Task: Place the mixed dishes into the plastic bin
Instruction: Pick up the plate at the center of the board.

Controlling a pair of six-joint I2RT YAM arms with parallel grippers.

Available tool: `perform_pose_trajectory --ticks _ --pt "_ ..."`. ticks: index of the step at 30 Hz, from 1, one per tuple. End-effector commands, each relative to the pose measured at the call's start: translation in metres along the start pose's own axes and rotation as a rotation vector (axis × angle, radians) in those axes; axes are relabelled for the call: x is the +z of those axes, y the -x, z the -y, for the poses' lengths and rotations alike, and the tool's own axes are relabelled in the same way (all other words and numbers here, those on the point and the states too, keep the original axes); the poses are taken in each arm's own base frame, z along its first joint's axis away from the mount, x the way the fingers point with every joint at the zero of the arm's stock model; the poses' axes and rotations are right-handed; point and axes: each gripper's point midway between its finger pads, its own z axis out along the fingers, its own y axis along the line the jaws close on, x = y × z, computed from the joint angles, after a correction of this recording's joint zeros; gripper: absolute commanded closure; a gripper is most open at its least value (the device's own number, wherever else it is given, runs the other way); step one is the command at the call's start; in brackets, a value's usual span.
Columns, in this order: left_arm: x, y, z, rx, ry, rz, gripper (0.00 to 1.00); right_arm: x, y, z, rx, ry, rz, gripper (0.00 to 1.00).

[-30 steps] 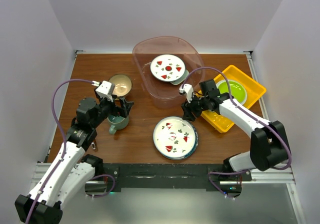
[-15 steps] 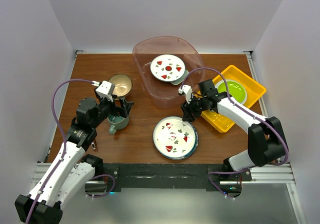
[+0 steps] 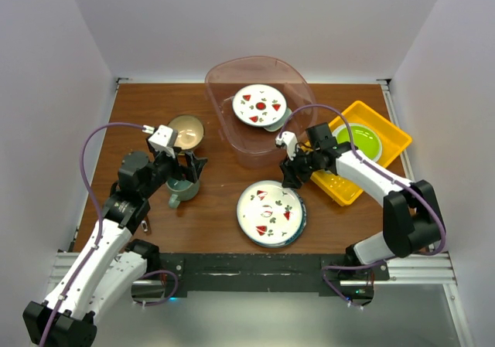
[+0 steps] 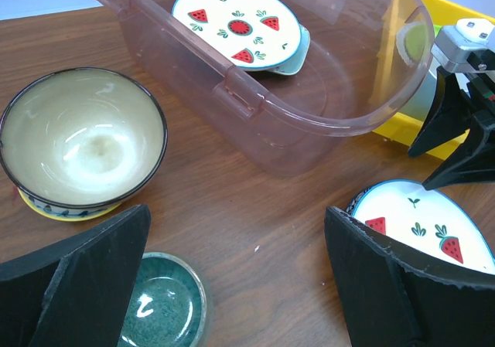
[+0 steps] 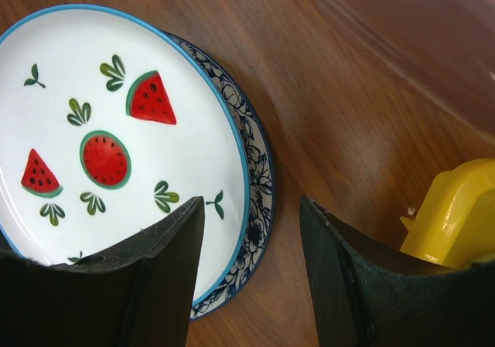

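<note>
1. Over the near middle of the table, my right gripper [image 5: 250, 200] hangs just above the right rim of a two-plate stack. The table watermelon plate [image 5: 100, 154] lies on the blue floral plate [image 5: 261, 178]. Both are flat on the wood, just in front of the plastic bin [image 4: 309, 138] and not in it.
2. Right claw: fingers partly spread with nothing between them, so it's empty. From the wrist view, the stack's rim sits under the gap.
3. Left gripper [image 4: 237, 212]: spread wide and empty, hovering over the teal mug [image 4: 162, 304]. The mug stands upright on the table, left of the bin. The tan bowl [image 4: 81, 142] is just behind it on a small yellow-edged saucer, also outside the bin.
4. Bin contents: one binned watermelon plate [image 4: 236, 26], resting on something pale mint. I can't tell what that is.
5. Step, as I read it: the right arm is approaching to pick a plate. The stack, mug and bowl are all left to go.
6. Next move, I reckon:
   - Lower the right gripper and pinch only the top plate's rim. The floral rim pokes out past it, so I could catch both plates.
   - Lift it clear of the bin wall, carry it back over the bin and let go.
   - Keep the outer finger off the yellow tray [image 5: 456, 208] close beside it.
</note>
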Motion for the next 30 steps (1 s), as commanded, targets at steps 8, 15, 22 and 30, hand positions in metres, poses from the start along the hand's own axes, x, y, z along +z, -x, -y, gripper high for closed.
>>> perform_pose_trajectory --ticks 8,15,22,30 --pt "0.002 0.011 0.002 0.031 -0.019 0.038 0.0 -0.001 0.015 0.002 -0.023 0.024 0.028 0.44" --pt "0.002 0.011 0.003 0.034 -0.024 0.039 0.0 0.005 0.012 0.002 -0.008 0.041 0.013 0.44" --pt "0.002 0.01 0.003 0.032 -0.026 0.034 0.0 0.012 0.004 -0.001 0.009 0.079 -0.014 0.47" --pt "0.002 0.01 0.003 0.034 -0.025 0.036 0.0 0.019 -0.003 0.001 0.027 0.093 -0.044 0.58"
